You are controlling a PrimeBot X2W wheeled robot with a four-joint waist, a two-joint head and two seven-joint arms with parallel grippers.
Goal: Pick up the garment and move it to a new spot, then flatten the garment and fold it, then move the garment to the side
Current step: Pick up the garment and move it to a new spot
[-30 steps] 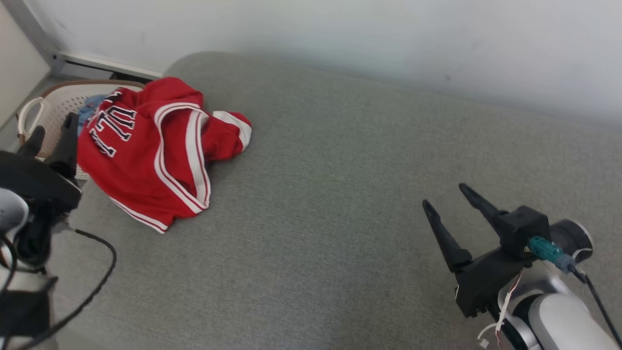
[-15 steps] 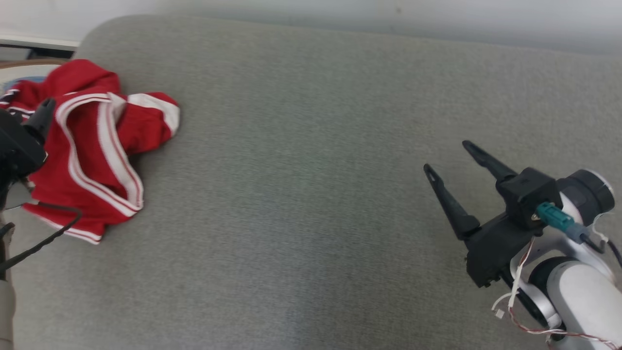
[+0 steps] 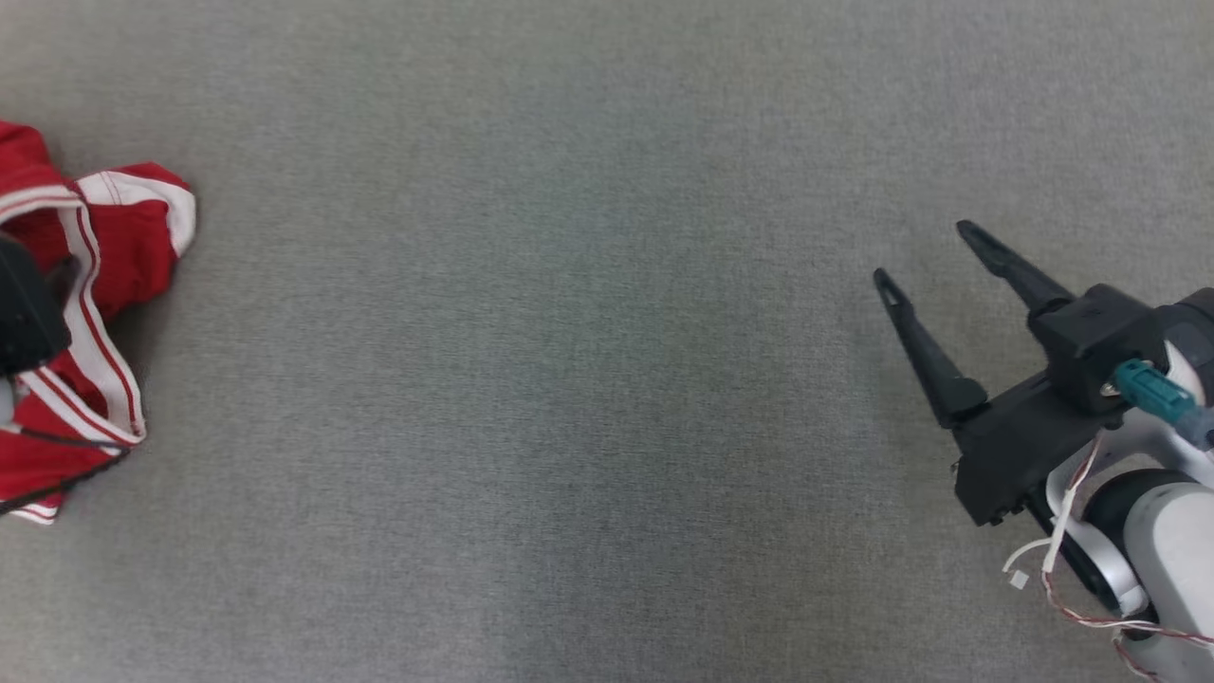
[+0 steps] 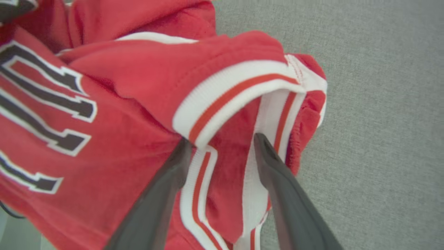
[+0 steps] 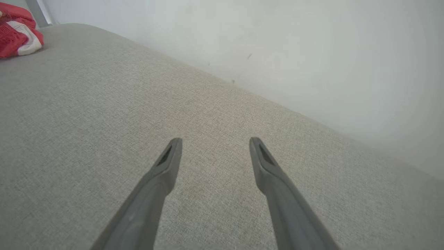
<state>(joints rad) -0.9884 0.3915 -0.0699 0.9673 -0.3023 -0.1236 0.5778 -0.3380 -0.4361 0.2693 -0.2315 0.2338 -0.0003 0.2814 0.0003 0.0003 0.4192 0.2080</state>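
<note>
The garment (image 3: 133,237) is a crumpled red jersey with white striped trim and dark lettering, lying at the left edge of the head view on a grey upholstered surface (image 3: 569,379). In the left wrist view my left gripper (image 4: 222,140) is pushed into the garment (image 4: 131,69). Its jaws stand apart, straddling a fold of red cloth and white trim. My right gripper (image 3: 924,252) hovers far to the right, open and empty. From the right wrist, the right gripper (image 5: 215,140) points over bare cushion, with the garment (image 5: 17,31) small at the top left.
The grey cushion (image 5: 86,121) stretches wide between the garment and the right gripper. A pale wall (image 5: 277,45) runs along its far edge. A thin black cable (image 3: 66,479) lies across the garment's lower part.
The head camera has swung, so the whole picture has shifted and the basket and wall have left it. My left gripper has moved from beside the garment onto it. The right gripper stays open.
</note>
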